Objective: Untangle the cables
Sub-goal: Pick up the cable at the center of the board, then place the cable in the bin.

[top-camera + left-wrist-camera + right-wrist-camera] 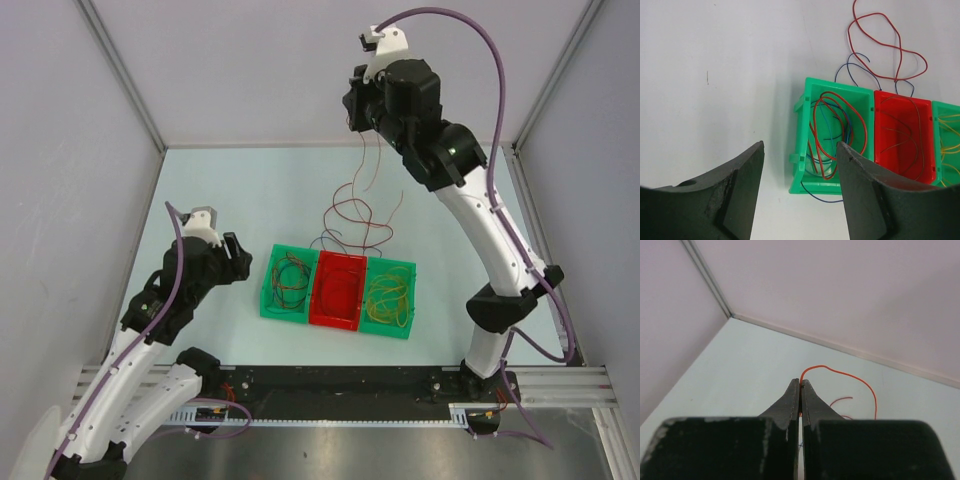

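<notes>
Top view: table [230,190], left green bin [268,300], red bin [338,318], right green bin [410,270] in a row, cables [352,235] coiled inside and looped behind, red cable [340,205] rising; left wrist: left gripper [800,150] fingers wide, empty, near left green bin; right wrist: right gripper [800,386] pinching red cable.

The left arm [150,320] and right arm [480,215] had white shells, black joints, matte black wedge fingers [735,200] and thick purple hoses [436,10].

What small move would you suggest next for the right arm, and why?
Probably lift the right pincer higher: it is shut on the red cable, whose lower loops lie on the table, crossing a blue cable behind the bins.
</notes>
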`<action>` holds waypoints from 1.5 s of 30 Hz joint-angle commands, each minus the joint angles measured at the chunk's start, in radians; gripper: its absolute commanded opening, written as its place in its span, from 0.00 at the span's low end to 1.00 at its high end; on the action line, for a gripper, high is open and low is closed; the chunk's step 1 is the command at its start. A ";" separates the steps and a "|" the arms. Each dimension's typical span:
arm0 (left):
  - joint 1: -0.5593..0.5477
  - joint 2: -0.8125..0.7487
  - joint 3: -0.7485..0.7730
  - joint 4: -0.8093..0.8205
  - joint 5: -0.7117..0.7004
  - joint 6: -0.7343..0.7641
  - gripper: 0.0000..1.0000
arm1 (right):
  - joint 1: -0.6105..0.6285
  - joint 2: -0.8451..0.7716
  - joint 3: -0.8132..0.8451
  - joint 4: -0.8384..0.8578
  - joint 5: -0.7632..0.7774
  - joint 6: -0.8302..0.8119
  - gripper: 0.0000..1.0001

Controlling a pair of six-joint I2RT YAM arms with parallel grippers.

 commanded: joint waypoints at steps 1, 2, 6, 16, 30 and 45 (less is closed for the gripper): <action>0.008 -0.002 -0.001 0.025 0.011 0.019 0.65 | 0.035 -0.078 0.011 0.061 0.035 -0.044 0.00; 0.008 -0.003 -0.001 0.025 0.011 0.018 0.65 | 0.038 -0.098 0.003 0.063 0.042 -0.045 0.00; 0.008 0.003 -0.001 0.025 0.013 0.019 0.64 | 0.070 -0.159 -0.061 0.093 0.058 -0.056 0.00; 0.008 0.009 -0.001 0.025 0.015 0.019 0.64 | 0.141 -0.262 -0.143 0.103 0.069 -0.064 0.00; 0.008 0.018 -0.001 0.029 0.033 0.024 0.64 | 0.161 -0.475 -0.390 0.083 0.105 -0.013 0.00; 0.007 0.034 -0.001 0.029 0.038 0.025 0.64 | 0.162 -0.695 -0.600 0.032 -0.091 0.008 0.00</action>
